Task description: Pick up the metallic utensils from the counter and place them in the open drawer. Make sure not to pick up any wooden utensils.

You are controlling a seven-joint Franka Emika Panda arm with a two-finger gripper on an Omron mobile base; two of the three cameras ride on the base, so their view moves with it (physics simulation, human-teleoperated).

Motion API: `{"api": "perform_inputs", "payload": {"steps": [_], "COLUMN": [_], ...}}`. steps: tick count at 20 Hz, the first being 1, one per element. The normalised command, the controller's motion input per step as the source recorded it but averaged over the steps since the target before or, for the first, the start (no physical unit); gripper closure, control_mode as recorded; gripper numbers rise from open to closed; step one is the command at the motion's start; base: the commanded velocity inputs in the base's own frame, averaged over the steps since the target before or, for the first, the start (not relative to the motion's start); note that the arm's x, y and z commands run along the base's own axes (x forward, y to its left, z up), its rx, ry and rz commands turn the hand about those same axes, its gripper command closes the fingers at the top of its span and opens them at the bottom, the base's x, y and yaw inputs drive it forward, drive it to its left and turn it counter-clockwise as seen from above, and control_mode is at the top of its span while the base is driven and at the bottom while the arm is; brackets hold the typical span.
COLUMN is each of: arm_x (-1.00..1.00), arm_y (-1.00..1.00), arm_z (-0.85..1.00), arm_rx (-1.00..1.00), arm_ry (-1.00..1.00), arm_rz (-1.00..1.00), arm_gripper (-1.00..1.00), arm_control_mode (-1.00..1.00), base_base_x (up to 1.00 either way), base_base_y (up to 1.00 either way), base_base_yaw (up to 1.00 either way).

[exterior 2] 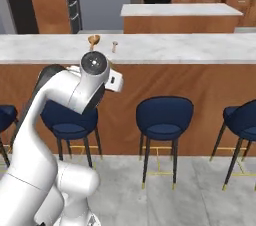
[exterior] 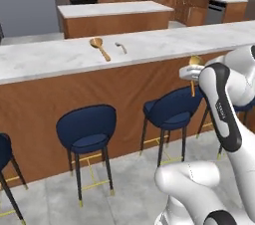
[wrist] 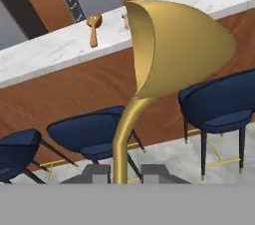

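On the long white marble counter (exterior: 45,59) with grey veins and a brown wooden base, a matte tan wooden spoon (exterior: 100,48) with an oval bowl is seen lying flat toward the left. Just beside it, to its right, a small silver utensil (exterior: 121,47) lies flat, apart from the spoon. The wooden spoon's handle end is close to the near edge of the counter, but neither is judged liable to slide off. The wooden spoon is to be left in place; the silver utensil remains to be collected.

Further right, in front of the counter face and above the dark blue bar stools (exterior: 87,132), a shiny gold spoon (wrist: 169,50) with a round bowl and thin handle is held by the gripper (wrist: 119,171). The jaws are closed on the upper handle, and the bowl stands beyond the fingertips (wrist: 97,173), roughly upright in the hand view. The spoon is carried clear of the counter, presumably for transfer to the drawer, whose position cannot be told.

Open floor is available below and behind the stools. The stool backs and the counter edge are judged the nearest obstructions to a swing.
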Motion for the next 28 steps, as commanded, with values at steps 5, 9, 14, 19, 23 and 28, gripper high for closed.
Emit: {"api": "perform_inputs", "payload": {"steps": [5, 9, 14, 19, 23, 28], "arm_x": [0.00, 0.00, 0.00, 0.00, 0.00, 0.00], "arm_y": [0.00, 0.00, 0.00, 0.00, 0.00, 0.00], "arm_z": [0.00, 0.00, 0.00, 0.00, 0.00, 0.00], "arm_rx": [0.00, 0.00, 0.00, 0.00, 0.00, 0.00], "arm_ry": [0.00, 0.00, 0.00, 0.00, 0.00, 0.00], "arm_rz": [0.00, 0.00, 0.00, 0.00, 0.00, 0.00], "arm_gripper": [1.00, 1.00, 1.00, 1.00, 1.00, 1.00], "arm_control_mode": [1.00, 1.00, 1.00, 1.00, 1.00, 1.00], "base_base_x": [0.36, 0.54, 0.53, 0.71, 0.94, 1.00], "base_base_y": [-1.00, -1.00, -1.00, -1.00, -1.00, -1.00], "base_base_yaw": [-0.31, -0.35, -0.36, -0.30, -0.25, -0.20]}}
